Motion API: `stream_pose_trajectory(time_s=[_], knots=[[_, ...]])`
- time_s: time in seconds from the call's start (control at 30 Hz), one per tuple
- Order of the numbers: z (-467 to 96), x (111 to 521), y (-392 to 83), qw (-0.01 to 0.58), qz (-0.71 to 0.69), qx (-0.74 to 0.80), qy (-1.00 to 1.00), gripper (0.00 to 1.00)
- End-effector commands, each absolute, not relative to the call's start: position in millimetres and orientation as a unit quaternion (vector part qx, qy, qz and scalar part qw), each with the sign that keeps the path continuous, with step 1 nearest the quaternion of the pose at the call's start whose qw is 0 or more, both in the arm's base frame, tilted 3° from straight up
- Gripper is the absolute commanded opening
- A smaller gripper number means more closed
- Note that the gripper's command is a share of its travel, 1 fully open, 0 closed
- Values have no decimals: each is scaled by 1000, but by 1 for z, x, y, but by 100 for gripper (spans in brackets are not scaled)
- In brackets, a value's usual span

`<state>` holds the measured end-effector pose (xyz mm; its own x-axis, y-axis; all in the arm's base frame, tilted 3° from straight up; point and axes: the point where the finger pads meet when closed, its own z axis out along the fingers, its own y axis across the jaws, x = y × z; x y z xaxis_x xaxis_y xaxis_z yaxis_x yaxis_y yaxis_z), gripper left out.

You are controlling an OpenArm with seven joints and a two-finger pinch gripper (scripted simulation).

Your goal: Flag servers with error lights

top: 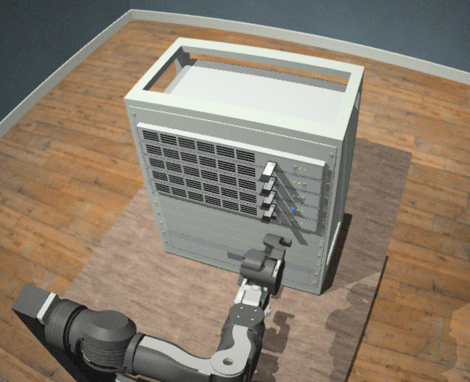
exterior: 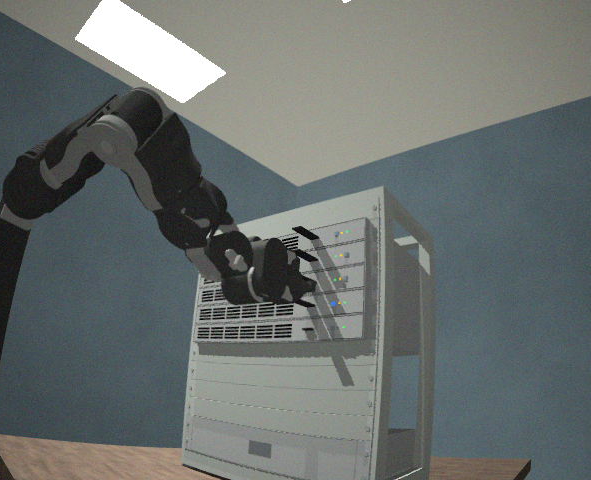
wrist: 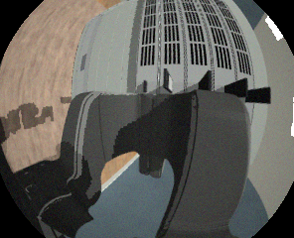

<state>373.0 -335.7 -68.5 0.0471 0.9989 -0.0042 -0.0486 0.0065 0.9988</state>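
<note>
The rack (top: 235, 113) (exterior: 285, 377) stands upright. The top three servers each show yellow and green lights beside an unlit locate button (top: 294, 167) (exterior: 336, 234), (top: 304, 184) (exterior: 346, 255), (top: 303, 198) (exterior: 344, 279). The fourth server's locate button (top: 293, 208) (exterior: 333, 303) is lit blue, beside yellow and green lights. The lowest server shows only green. Tags (top: 269, 170) (top: 268, 186) (top: 268, 200) (top: 268, 213) stick out on the upper servers; the lowest tag (exterior: 307, 329) (wrist: 145, 85) sticks out only slightly. My gripper (top: 286, 241) (exterior: 309, 285) is shut and empty, in front of the rack, clear of the buttons.
The protruding tags are stacked closely, left of the lights. The rack stands on a wood-topped table (top: 144, 283) (exterior: 78, 459). My arm reaches in from the left. In the exterior view my gripper hides the third tag.
</note>
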Motion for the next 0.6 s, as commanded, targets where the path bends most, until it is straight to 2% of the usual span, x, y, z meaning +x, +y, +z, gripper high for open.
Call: stream_pose_trajectory(time_s=[0.0, 0.33, 0.57], knots=[[-68, 370, -338, 529, 499, 498, 472, 0], [-68, 365, -338, 525, 498, 500, 476, 0], [-31, 360, -358, 524, 500, 500, 476, 0]])
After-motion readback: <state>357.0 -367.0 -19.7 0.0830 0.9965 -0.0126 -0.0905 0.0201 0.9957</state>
